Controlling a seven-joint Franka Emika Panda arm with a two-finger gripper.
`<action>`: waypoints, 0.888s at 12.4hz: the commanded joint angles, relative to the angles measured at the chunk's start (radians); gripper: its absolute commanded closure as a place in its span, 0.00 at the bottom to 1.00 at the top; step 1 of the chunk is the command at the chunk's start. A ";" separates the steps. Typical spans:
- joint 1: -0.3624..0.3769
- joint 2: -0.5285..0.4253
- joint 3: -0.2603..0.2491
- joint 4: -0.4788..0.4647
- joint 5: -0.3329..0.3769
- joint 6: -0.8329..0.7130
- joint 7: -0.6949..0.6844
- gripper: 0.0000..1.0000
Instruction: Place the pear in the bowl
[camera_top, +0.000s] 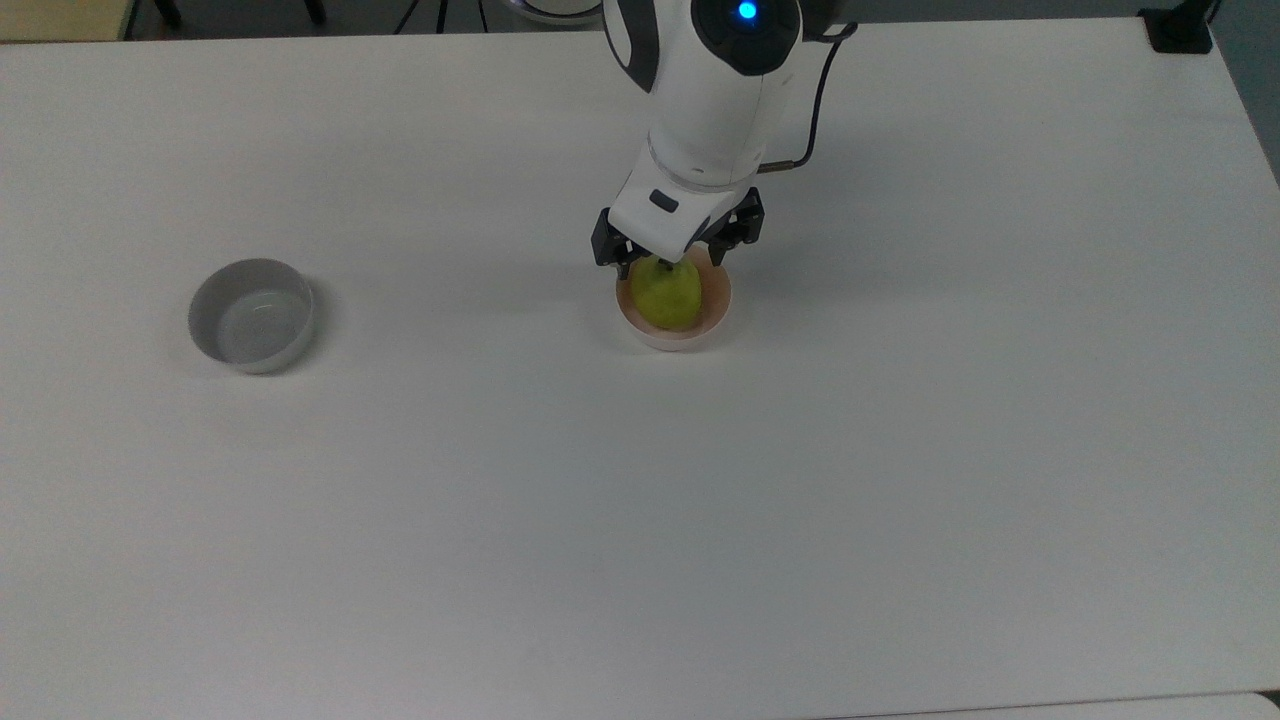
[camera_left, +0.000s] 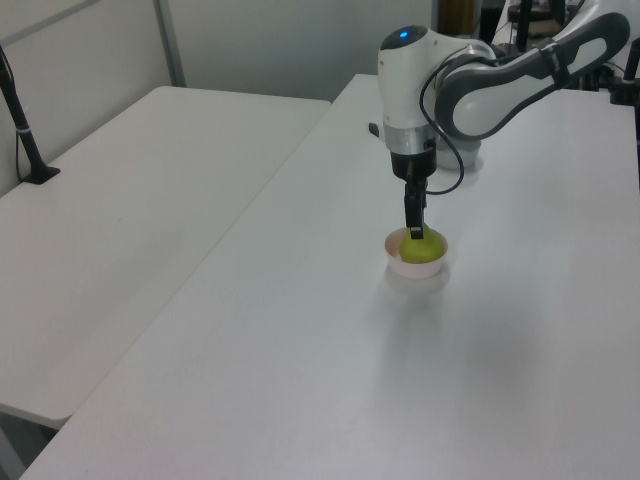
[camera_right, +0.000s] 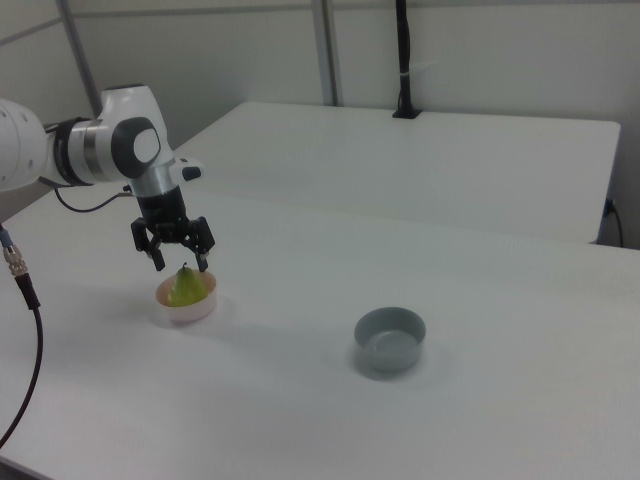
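**Pear resting in the pink bowl, my jaws spread above it**

Pear (camera_top: 667, 298) sits inside the bowl (camera_top: 716, 313), stem end up, its yellow-green body taking up most of the pale pink hollow. In the right view the pear (camera_right: 185, 287) stands upright in the bowl (camera_right: 191, 308) with the short dark stem pointing towards me. My gripper (camera_top: 676, 254) hangs just above the fruit; in the right view my gripper (camera_right: 176, 258) shows its two fingers parted, one on each side of the stem, and they do not appear to touch the fruit. My jaws are released and grasp nothing. In the left view my gripper (camera_left: 413, 224) comes straight down over the pear (camera_left: 424, 249) and the bowl (camera_left: 408, 268).

A grey bowl (camera_top: 252, 315) stands well apart on the white table (camera_top: 640, 520), towards the top view's left.

I judge the placing done, with only my lift away remaining. The pear looks glossy, so probably smooth and a little slippery, light, and firm rather than soft. If I had to take it again, I would close across its wide lower body, not the narrow top or the stem. The bowl looks light and could slide if nudged.
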 joint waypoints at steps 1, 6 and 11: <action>-0.005 -0.112 -0.008 0.019 -0.002 -0.107 0.025 0.00; -0.034 -0.242 -0.083 0.062 0.029 -0.272 -0.039 0.00; -0.034 -0.319 -0.206 0.065 0.119 -0.342 -0.139 0.00</action>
